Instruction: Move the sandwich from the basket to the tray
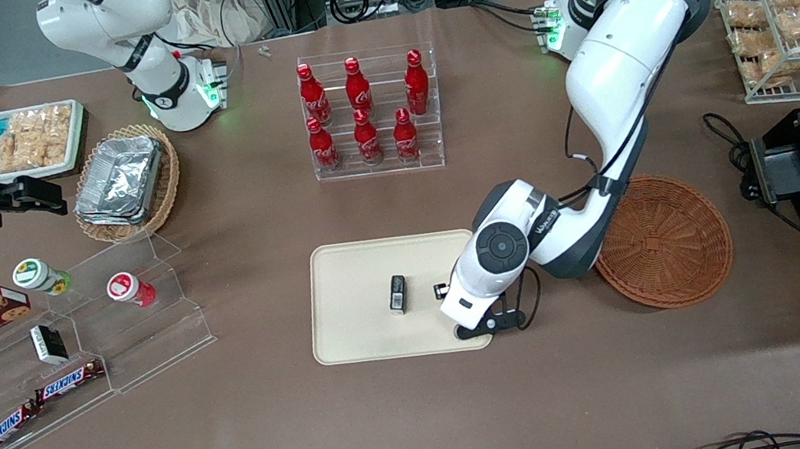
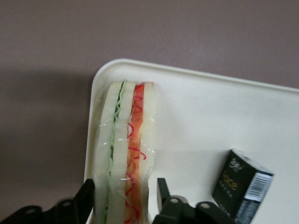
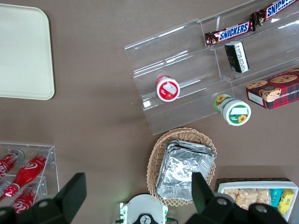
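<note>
- The gripper [image 2: 122, 198] sits low over the tray's [image 1: 345, 278] corner that is nearest the basket [image 1: 663, 242] and the front camera; in the front view the arm's wrist hides it.
- Its two black fingers [image 2: 85, 196] stand one on each flat face of the sandwich [image 2: 124, 154], close against the wrap, so the claw is narrowed to the sandwich's thickness and has hold of it.
- The sandwich stands on edge between them, white bread outside, green and orange-red filling lines running along its length, clear film over it.
- It lies along the tray's short rim, right by the rounded corner; whether it rests on the tray floor I cannot tell.
- A small black box [image 2: 243, 185] stands on the tray near the gripper, apart from the sandwich; the front view shows it [image 1: 397, 293] near the tray's middle.
- The basket is on the table just beside the tray, toward the working arm's end, partly covered by the arm, and the part that shows holds nothing.
- A clear rack of red bottles [image 1: 371, 112] stands farther from the front camera than the tray.
</note>
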Controlling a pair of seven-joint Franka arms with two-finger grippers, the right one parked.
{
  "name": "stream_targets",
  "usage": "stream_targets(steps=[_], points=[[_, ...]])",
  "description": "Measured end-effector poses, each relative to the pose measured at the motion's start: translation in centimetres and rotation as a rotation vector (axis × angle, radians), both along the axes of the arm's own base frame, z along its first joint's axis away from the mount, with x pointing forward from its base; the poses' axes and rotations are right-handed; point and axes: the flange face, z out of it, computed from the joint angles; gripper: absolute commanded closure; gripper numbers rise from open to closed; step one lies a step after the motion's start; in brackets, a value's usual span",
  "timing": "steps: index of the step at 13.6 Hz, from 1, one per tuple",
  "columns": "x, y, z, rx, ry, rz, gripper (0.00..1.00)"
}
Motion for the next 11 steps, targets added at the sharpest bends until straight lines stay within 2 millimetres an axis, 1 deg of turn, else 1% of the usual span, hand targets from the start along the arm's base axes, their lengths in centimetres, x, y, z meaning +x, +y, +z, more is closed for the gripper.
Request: stream_targets(steps=[4,5,6,7,9,10,11], points=[[0.0,0.2,5.5,0.016,-0.041,0.002,0.00],[0.0,0.6,7.0,0.032,-0.042,0.003,0.00],[0.1,1.6,8.8,0.053,-0.043,0.012,0.00],[0.5,3.2,10.9,0.073,-0.049,0.029,0.00],[1.3,7.6,16.1,0.108,-0.080,0.051,0.00],[1.2,9.9,18.4,0.130,-0.096,0.059,0.00],[0.5,11.8,20.5,0.149,-0.106,0.072,0.00]])
